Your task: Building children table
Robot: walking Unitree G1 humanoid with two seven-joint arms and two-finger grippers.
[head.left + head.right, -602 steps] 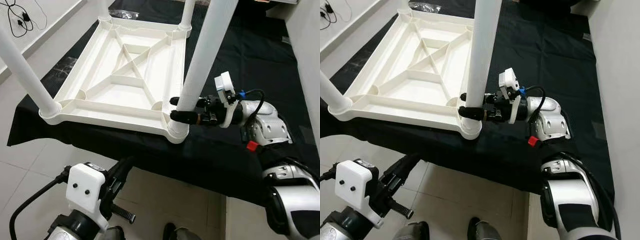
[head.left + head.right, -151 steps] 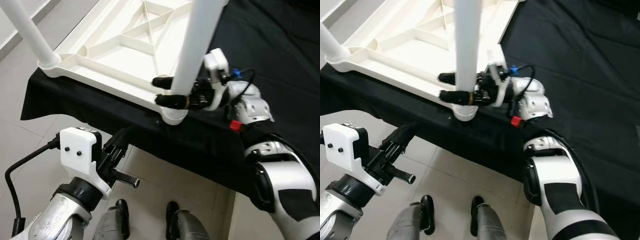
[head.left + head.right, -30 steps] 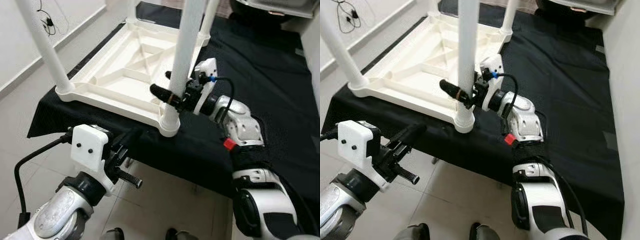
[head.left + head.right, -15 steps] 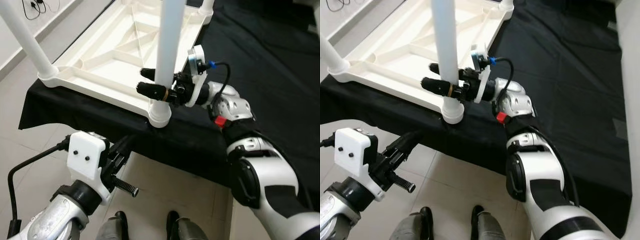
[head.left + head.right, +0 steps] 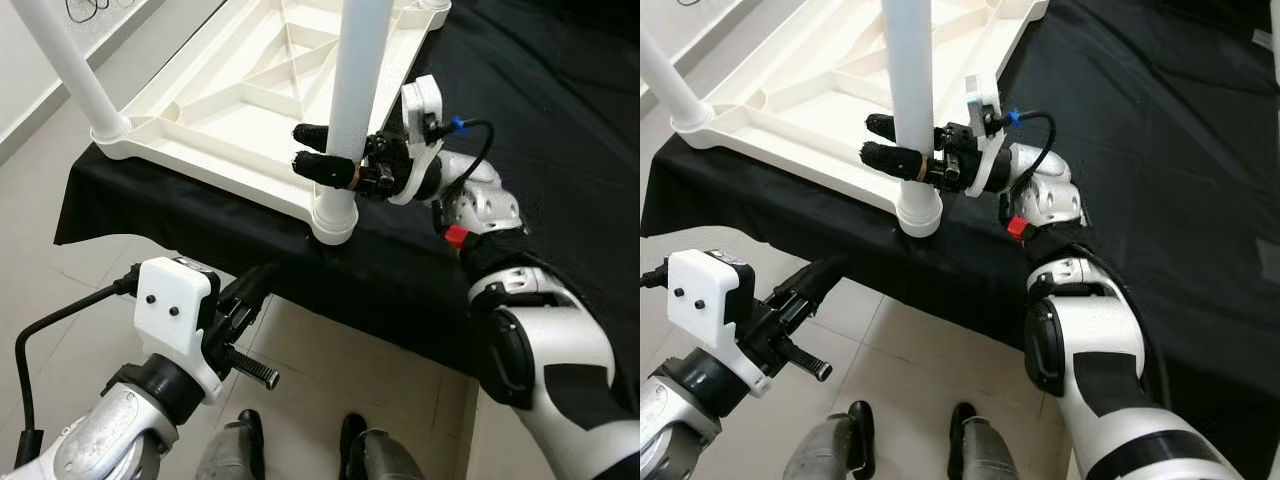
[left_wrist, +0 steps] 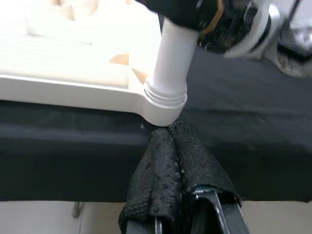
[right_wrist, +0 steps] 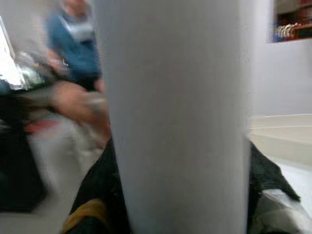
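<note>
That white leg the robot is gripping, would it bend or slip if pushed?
The white leg looks like a smooth, rigid plastic tube, so it would probably stay stiff but might slide between the right gripper fingers. Seated in the corner socket of the upside-down tabletop, it likely resists tipping.

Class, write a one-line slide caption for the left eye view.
Right gripper clasps the near table leg just above its socket in the upturned white tabletop.
</note>
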